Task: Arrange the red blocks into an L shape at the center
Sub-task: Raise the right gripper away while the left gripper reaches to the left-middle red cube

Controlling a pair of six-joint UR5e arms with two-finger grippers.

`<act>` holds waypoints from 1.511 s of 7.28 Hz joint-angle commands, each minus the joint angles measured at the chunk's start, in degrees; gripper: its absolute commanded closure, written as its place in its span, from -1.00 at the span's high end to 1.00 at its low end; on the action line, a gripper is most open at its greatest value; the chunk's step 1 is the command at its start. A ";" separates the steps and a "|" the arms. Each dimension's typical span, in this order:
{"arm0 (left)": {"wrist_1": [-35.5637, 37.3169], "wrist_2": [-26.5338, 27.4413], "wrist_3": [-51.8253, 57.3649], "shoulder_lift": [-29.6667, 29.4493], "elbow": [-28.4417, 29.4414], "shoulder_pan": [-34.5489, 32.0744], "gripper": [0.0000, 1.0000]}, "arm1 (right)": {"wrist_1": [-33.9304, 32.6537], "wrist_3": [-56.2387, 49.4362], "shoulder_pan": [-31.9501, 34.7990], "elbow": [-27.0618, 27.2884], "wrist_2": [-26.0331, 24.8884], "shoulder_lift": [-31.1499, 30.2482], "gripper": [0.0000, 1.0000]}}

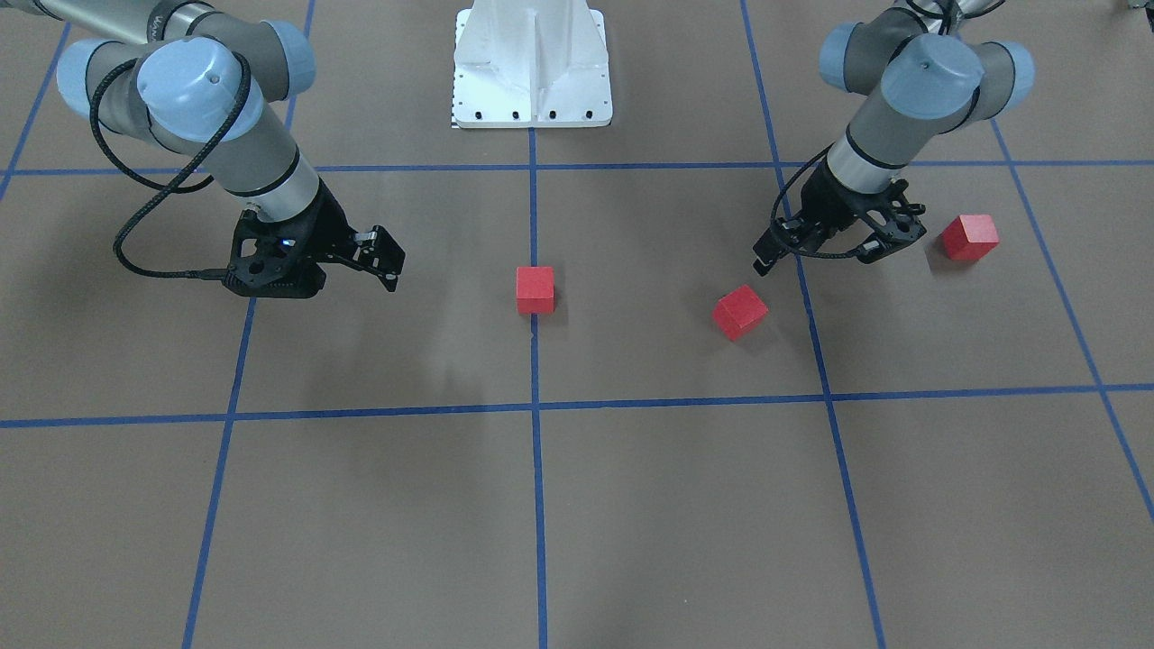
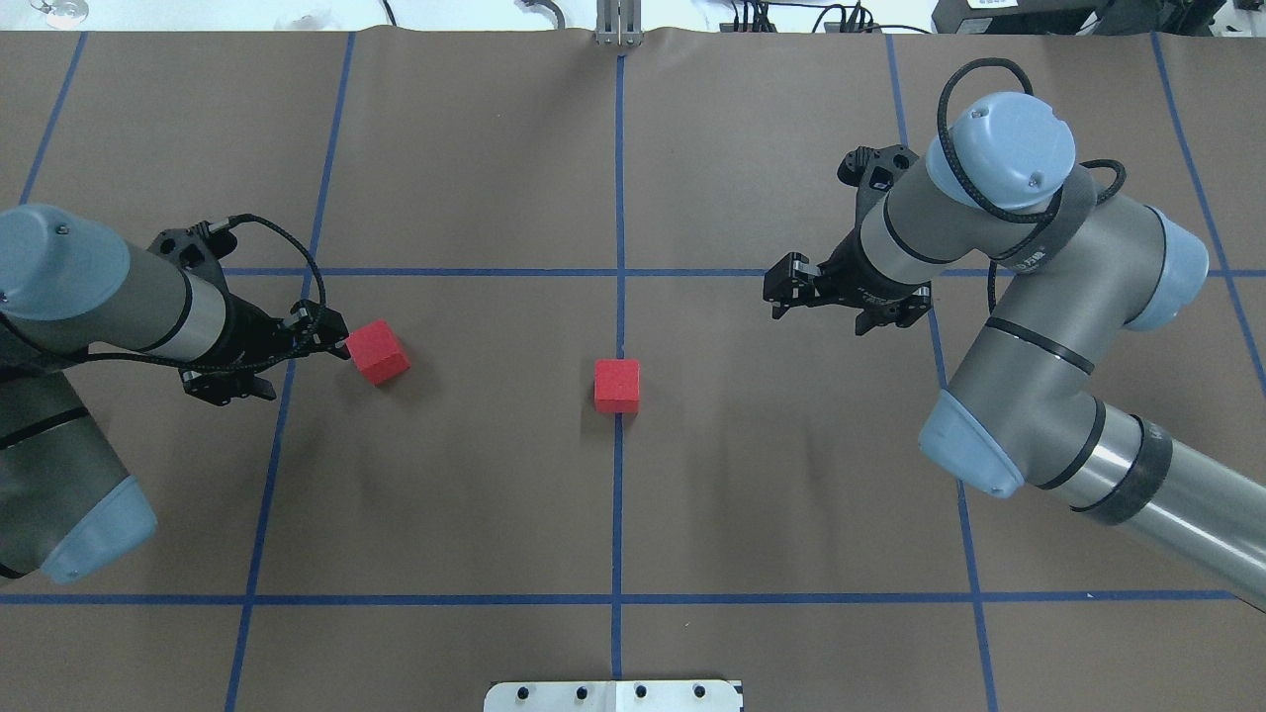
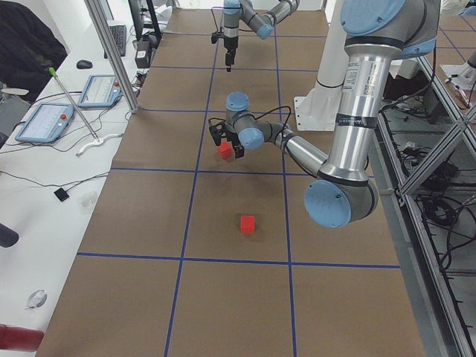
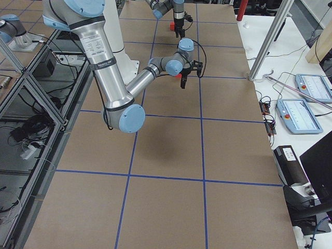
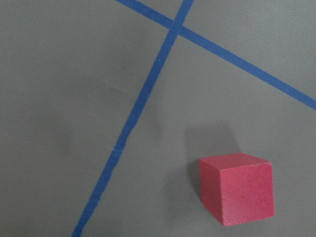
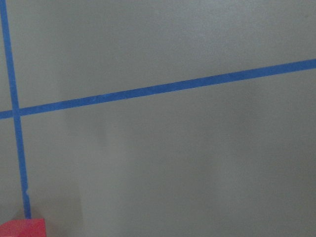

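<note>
1 red block (image 1: 535, 289) at ctr (image 1: 534, 361); other two (image 1: 739, 312) (image 1: 969, 237) apart, L side.

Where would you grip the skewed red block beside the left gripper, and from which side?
Across two opposite side faces of the skewed block, from above, wrist turned to match its angle to the tape lines; it sits flat, sides free.

Nothing legible in any view. Dark lettering printed along the silver tube of the left arm (image 3: 362, 74) and of the right arm (image 4: 100, 52), too small to read. Small pale mark on the right arm's grey wrist link in the overhead view, likewise unreadable.
</note>
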 commanded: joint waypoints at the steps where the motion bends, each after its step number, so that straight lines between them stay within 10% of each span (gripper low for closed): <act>1: 2.92 2.06 -0.71 -2.51 0.03 1.06 1.00 | 0.00 0.04 0.13 0.64 0.00 -0.54 1.00; 11: 6.89 5.50 -0.01 -12.10 11.45 3.53 0.92 | 0.00 0.04 0.13 1.08 0.09 -1.07 1.00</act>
